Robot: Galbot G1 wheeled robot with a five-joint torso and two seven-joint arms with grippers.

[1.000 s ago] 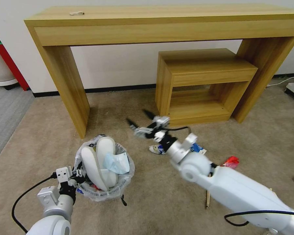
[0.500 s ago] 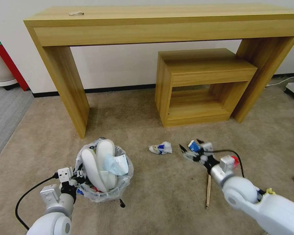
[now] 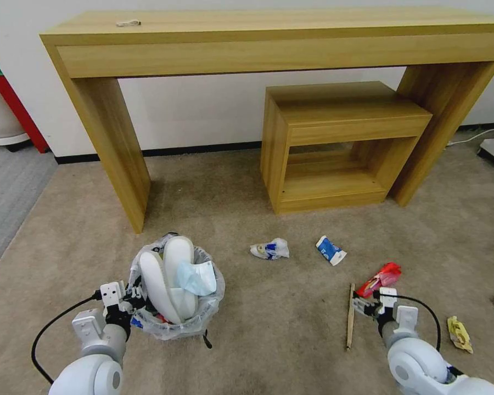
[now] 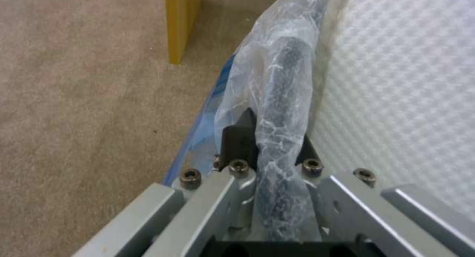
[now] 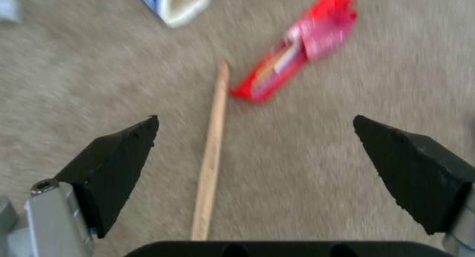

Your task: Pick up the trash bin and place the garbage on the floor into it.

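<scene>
the left gripper [image 3: 130, 299] is clamped on the rim of the one trash bin [image 3: 203, 318], which stands on the carpet [image 3: 258, 340] at the near left. inside it are two white slippers [image 3: 162, 274] and one blue mask [image 3: 195, 278]. the left wrist view shows the fingers [image 4: 237, 144] pinching the bag-covered rim. to the right lie one crumpled wrapper [image 3: 270, 249], one blue-white carton [image 3: 330, 250], one wooden stick [image 3: 350, 316], one red wrapper [image 3: 380, 277] and one yellow wrapper [image 3: 459, 333]. the right gripper [image 3: 369, 303] hangs beside the stick; the right wrist view shows its fingers [image 5: 118, 160] wide apart over the stick.
</scene>
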